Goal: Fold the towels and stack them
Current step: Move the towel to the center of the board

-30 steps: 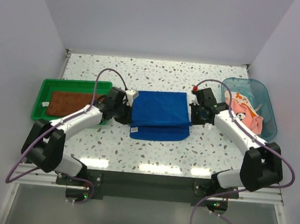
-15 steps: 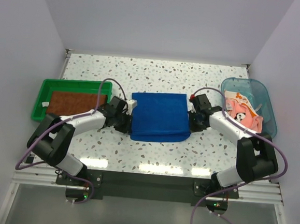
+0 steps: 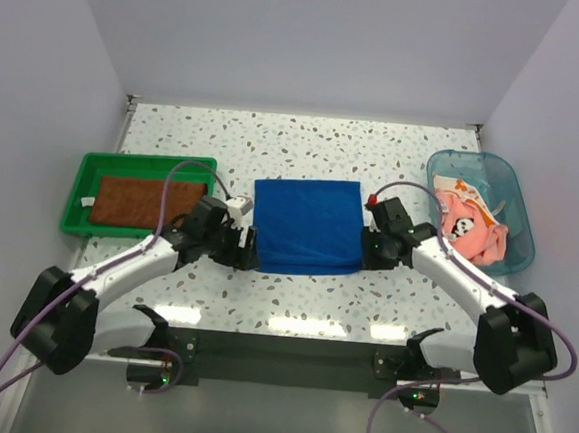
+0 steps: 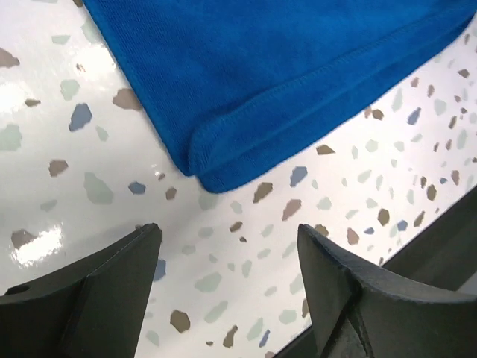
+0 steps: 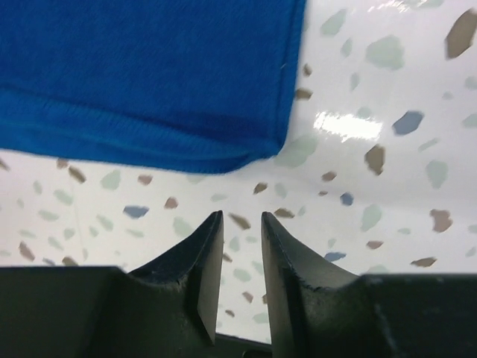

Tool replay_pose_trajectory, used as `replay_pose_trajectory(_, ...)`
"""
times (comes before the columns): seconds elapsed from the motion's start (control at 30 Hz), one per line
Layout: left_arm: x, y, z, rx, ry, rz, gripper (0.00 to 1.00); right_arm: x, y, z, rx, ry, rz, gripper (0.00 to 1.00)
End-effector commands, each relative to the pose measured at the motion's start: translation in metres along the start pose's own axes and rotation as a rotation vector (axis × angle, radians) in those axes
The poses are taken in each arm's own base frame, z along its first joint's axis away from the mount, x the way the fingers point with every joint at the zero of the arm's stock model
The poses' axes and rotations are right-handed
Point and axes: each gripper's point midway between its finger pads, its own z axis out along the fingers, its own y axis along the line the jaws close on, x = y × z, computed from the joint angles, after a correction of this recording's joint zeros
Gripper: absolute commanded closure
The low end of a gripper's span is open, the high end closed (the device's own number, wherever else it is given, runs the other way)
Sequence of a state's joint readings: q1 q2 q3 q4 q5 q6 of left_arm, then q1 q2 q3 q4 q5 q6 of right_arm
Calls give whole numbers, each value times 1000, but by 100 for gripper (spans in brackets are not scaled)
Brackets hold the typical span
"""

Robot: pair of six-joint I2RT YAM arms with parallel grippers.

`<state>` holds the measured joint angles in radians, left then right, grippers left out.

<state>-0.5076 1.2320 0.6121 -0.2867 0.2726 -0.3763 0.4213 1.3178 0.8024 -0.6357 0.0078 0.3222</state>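
As seen from above, left gripper: stands wide open, holds nothing, just beside near left corner of blue towel.
Right gripper: parted only narrowly, holds nothing, just beside near right corner.
Blue towel: lies folded flat between both grippers.
Rust-brown towel: lies flat in green tray, far left.
Pink and orange towels: crumpled in blue tub, far right.

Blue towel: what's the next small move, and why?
Probably ease the right end effector left over the near folded edge of the blue towel to smooth or adjust it: both it and the left end effector are open and off the cloth, which lies folded flat.
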Motion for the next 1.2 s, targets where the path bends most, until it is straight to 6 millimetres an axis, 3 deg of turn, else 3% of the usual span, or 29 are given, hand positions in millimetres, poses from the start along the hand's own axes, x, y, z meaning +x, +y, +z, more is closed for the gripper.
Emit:
replay_pose_trajectory(0.0, 3, -15, -16, 60, -47, -36, 20, 28, 13, -15, -52, 32, 52, 68)
replay_pose_trajectory(0.13, -14, -17, -26, 45, -136, -65, 15, 11, 17, -27, -82, -74, 23, 62)
replay_pose_trajectory(0.23, -38, -21, -27, 41, -191, -81, 15, -19, 37, -33, -173, -156, -24, 62)
replay_pose_trajectory(0.3, -45, -20, -21, 25, -185, -88, 15, -38, 52, -29, -213, -176, -67, 60)
replay_pose_trajectory(0.5, -63, -12, -13, -40, -198, -120, 14, -59, 90, -2, -317, -138, -223, 45)
replay_pose_trajectory(0.7, -63, -3, -15, -100, -202, -144, 0, -48, 106, 23, -369, -49, -310, 39)
replay_pose_trajectory(0.9, -55, 5, -18, -137, -192, -143, 0, -24, 111, 32, -405, 28, -345, 39)
replay_pose_trajectory(1.17, -53, 9, -19, -159, -191, -139, 0, 5, 114, 27, -432, 85, -372, 43)
